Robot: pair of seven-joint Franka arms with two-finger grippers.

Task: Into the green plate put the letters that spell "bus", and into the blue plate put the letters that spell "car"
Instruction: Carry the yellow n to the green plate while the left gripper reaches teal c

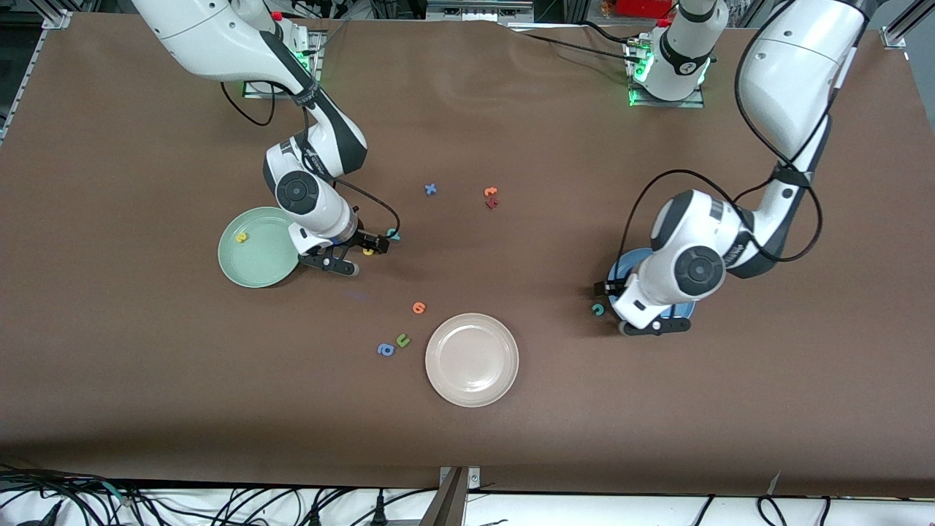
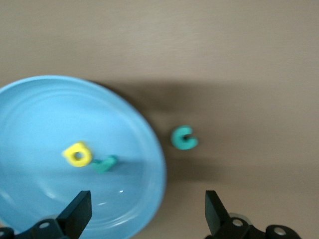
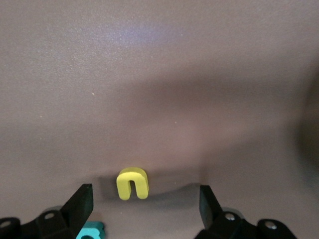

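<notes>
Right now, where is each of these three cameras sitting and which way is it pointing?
Front view: high across the table, facing both arms; shows the green plate and white plate.
Left wrist view: on the left arm, looking down past open fingers at the blue plate and teal c.
Right wrist view: on the right arm, looking down past open fingers at the yellow u.
Shared: teal c and yellow u also appear in front.

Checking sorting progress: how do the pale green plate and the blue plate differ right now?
The round pale mint-green plate holds one yellow letter; the round blue plate holds two, a yellow letter and a teal one. The green plate lies in open view at the right arm's end; the blue plate is mostly hidden under the left arm. Both are round.
</notes>
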